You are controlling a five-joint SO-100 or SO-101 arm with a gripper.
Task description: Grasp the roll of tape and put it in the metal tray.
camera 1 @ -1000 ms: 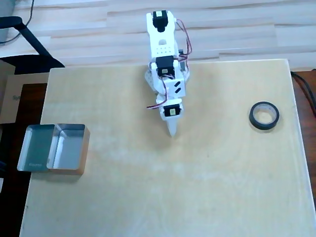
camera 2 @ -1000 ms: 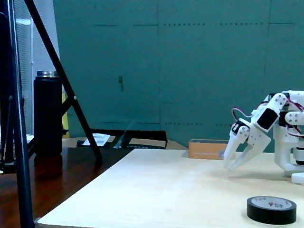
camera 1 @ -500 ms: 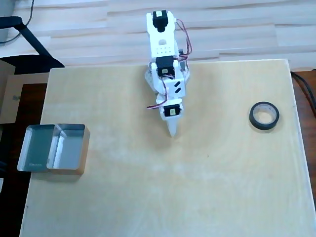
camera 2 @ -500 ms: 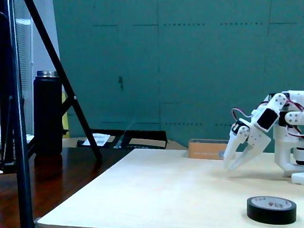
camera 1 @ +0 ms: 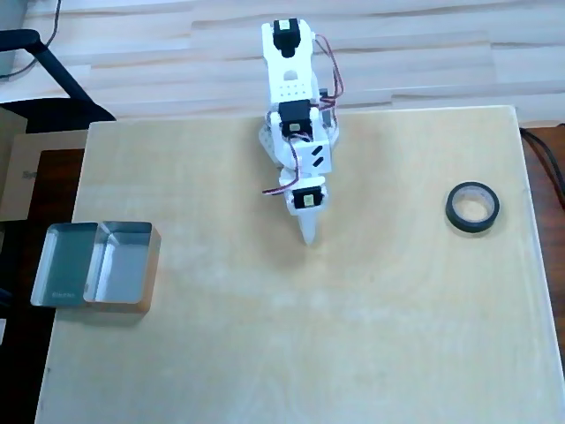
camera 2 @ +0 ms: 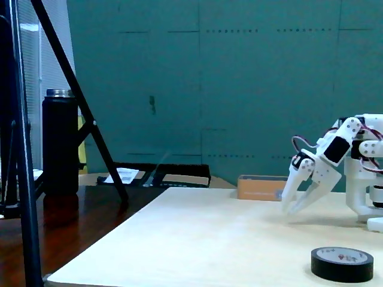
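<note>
The roll of tape (camera 1: 472, 208) is a small black ring with a pale inner core, lying flat near the table's right edge in the overhead view. It also shows in the fixed view (camera 2: 342, 264) at the front. The metal tray (camera 1: 95, 263) is shiny, with two sections, and stands at the table's left edge; it shows as a small orange box in the fixed view. My white gripper (camera 1: 309, 237) points down at the table's middle, far from both. In the fixed view my gripper (camera 2: 291, 210) hovers just above the table with its fingertips together and nothing in it.
The arm's base (camera 1: 291, 132) stands at the table's far edge. In the fixed view a black flask (camera 2: 60, 143) and a tripod leg (camera 2: 78, 101) stand beyond the table. Dark boxes lie left of the tray.
</note>
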